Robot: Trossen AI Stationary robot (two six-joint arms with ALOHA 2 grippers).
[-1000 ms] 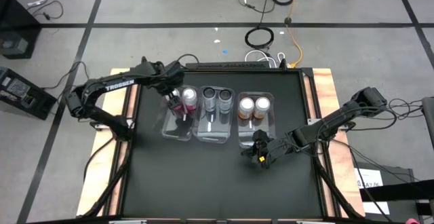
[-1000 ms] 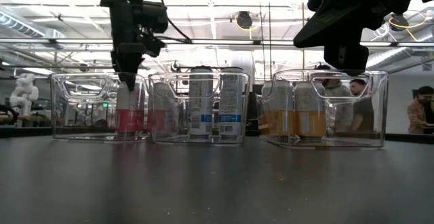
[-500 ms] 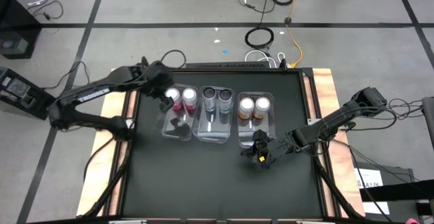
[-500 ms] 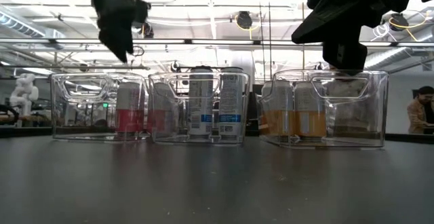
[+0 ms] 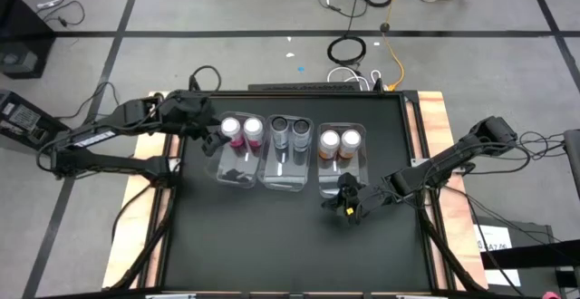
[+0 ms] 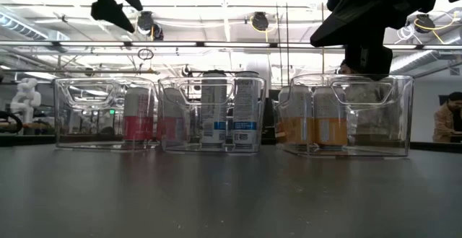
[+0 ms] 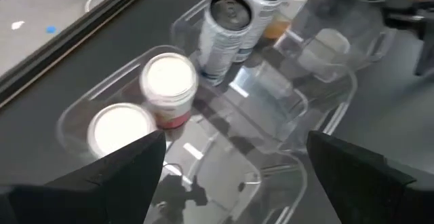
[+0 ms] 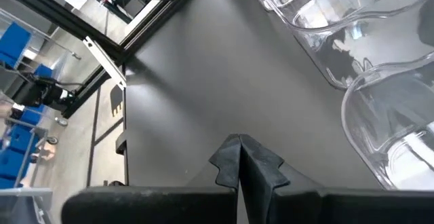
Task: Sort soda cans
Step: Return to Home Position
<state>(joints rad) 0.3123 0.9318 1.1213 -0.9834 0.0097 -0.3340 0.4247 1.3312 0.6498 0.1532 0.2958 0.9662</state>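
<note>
Pink-bodied soda cans [image 5: 231, 129] noted upright, side by side in left bin [image 5: 237, 179], silver tops up; dark pair [image 5: 279, 127] in middle bin [image 5: 284, 184], orange pair [image 5: 329, 139] in right bin [image 5: 320, 168]; none loose on desk [image 5: 272, 245]. Since a second ago: left gripper [image 5: 210, 140] lifted out of left bin, drawn back toward desk's left edge, fingers [image 7: 129, 173] spread wide, empty. Right gripper [image 5: 337, 205] unmoved, just before right bin, fingers pressed together on nothing. Judged: sorting complete, only retreat to rest pose outstanding.

Your bins [image 5: 225, 170] are clear, glossy plastic — the cans [image 5: 232, 127] show shiny metal tops. Your table [image 5: 272, 236] is matt black.
</note>
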